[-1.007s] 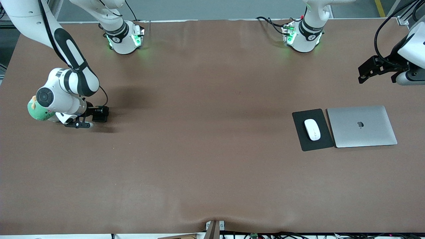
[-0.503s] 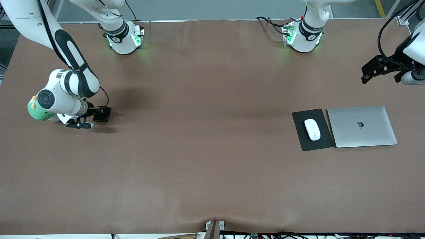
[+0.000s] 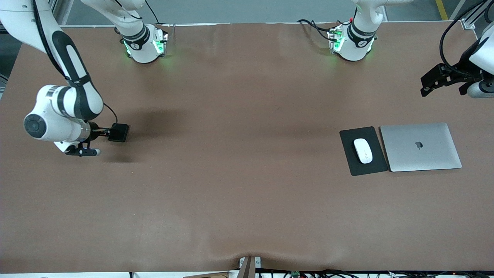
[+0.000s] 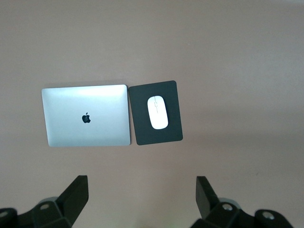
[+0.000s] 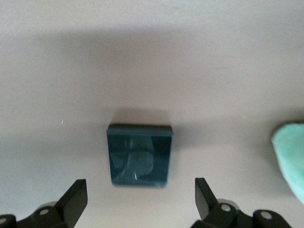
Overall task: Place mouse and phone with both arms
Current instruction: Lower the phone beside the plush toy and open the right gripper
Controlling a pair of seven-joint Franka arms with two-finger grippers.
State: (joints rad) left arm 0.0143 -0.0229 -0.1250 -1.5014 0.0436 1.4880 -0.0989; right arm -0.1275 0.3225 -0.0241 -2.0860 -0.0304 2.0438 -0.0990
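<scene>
The white mouse (image 3: 363, 150) lies on a black mouse pad (image 3: 353, 166) beside a closed silver laptop; it also shows in the left wrist view (image 4: 157, 112). The black phone (image 3: 118, 132) lies flat on the table at the right arm's end. In the right wrist view the phone (image 5: 139, 155) lies just ahead of the open fingers, apart from them. My right gripper (image 3: 82, 150) is open and empty, beside the phone. My left gripper (image 3: 426, 88) is open and empty, up over the table's edge at the left arm's end, with its fingers (image 4: 76, 194) spread.
The silver laptop (image 3: 420, 146) lies against the mouse pad, toward the left arm's end. A green plush (image 5: 290, 159) lies close to the phone and is hidden by the right arm in the front view. The brown table (image 3: 239, 173) spreads between the two groups.
My right arm has drawn back from the phone toward its end of the table, and now hides the green plush. My left gripper has stayed where it was.
</scene>
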